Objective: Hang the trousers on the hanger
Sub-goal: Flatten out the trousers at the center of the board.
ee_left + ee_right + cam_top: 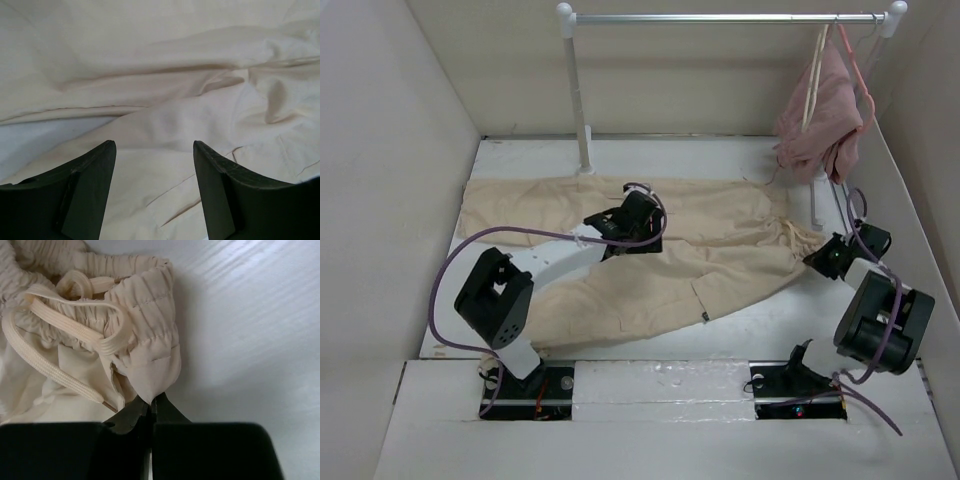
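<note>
The beige trousers (700, 260) lie spread flat across the table, legs to the left and waistband to the right. My left gripper (626, 236) is open and empty, hovering low over the crotch area; its view shows creased fabric (165, 90) between the spread fingers (155, 145). My right gripper (818, 258) is shut on a corner of the elastic waistband (150, 325), next to the drawstring (65, 322), with the fingertips (151, 401) pinching the cloth. The cream hanger (812, 85) hangs from the rail at the back right, partly in front of a pink garment.
A white rail (720, 17) on a post (578, 100) spans the back. A dusty-pink garment (825, 115) on a thin pink hanger (860, 70) hangs at its right end. White walls close in left, right and back.
</note>
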Robot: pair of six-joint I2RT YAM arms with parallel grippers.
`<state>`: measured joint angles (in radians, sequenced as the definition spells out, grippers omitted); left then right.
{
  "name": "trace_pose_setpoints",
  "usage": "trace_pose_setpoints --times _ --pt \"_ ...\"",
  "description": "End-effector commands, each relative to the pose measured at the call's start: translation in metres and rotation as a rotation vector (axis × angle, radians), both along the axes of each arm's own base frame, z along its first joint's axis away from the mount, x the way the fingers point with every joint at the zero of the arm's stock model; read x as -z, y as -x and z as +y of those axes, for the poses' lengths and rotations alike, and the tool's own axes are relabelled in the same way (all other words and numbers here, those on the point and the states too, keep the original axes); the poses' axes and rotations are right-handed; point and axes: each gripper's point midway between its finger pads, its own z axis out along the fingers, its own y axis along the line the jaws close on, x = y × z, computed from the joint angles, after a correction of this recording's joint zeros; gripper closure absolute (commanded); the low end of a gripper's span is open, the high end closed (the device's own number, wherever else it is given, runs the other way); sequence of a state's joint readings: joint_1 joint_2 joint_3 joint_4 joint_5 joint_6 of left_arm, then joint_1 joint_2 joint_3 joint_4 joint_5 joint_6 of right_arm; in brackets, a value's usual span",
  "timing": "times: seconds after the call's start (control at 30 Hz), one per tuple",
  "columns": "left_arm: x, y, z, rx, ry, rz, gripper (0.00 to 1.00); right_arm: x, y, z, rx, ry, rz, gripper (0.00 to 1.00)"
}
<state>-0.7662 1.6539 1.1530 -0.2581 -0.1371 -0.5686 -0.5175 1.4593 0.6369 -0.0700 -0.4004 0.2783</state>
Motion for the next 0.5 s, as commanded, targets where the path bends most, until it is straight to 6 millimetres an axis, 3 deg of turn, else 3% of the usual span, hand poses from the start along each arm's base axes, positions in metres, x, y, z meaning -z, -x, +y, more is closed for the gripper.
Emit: trace_pose_setpoints --times 0.0,0.03,0.07,0.1,0.17,0.2,0.23,0.27,0.33,0.37,0.4,0.43,0.47 --pt "-0.033 -0.012 0.018 -0.031 0.042 -0.079 0.41 -0.027 -0.001 -0.026 0.12 0.063 -0.107 1.0" --pt "-0.038 -0.024 0.031 -0.062 0.035 -0.089 0.4 -0.042 0.016 -0.033 0.181 0.103 -0.11 1.0" --pt "-0.038 -0.024 0.031 -0.062 0.035 -0.09 0.4 -0.041 0.018 -0.038 0.2 0.12 -0.1 1.0" --pt "-0.038 -0.027 0.035 -0.074 0.034 -0.084 0.4 -0.041 0.032 -0.043 0.244 0.121 -0.063 1.0" --pt "-0.039 -0.04 0.049 -0.112 0.051 -0.076 0.37 -0.058 0.047 -0.049 0.297 0.171 -0.078 1.0" --pt "-0.039 -0.045 0.052 -0.121 0.057 -0.078 0.36 -0.053 0.064 -0.052 0.338 0.179 -0.03 1.0" --pt "-0.038 -0.051 0.058 -0.138 0.063 -0.076 0.35 -0.061 0.07 -0.051 0.354 0.201 -0.045 1.0" --pt "-0.035 -0.057 0.069 -0.167 0.067 -0.064 0.34 -0.053 0.085 -0.053 0.387 0.209 0.017 0.99" --pt "-0.031 -0.064 0.077 -0.189 0.09 -0.042 0.32 -0.046 0.097 -0.052 0.394 0.221 0.076 0.93" --pt "-0.026 -0.067 0.089 -0.216 0.095 -0.028 0.31 -0.041 0.108 -0.054 0.4 0.231 0.112 0.75" --pt "-0.027 -0.07 0.096 -0.235 0.096 -0.03 0.31 -0.042 0.108 -0.054 0.4 0.232 0.11 0.75" --pt "-0.025 -0.071 0.103 -0.255 0.096 -0.022 0.31 -0.044 0.109 -0.054 0.398 0.24 0.113 0.61" --pt "-0.021 -0.07 0.112 -0.285 0.098 -0.011 0.31 -0.048 0.111 -0.054 0.382 0.255 0.118 0.31"
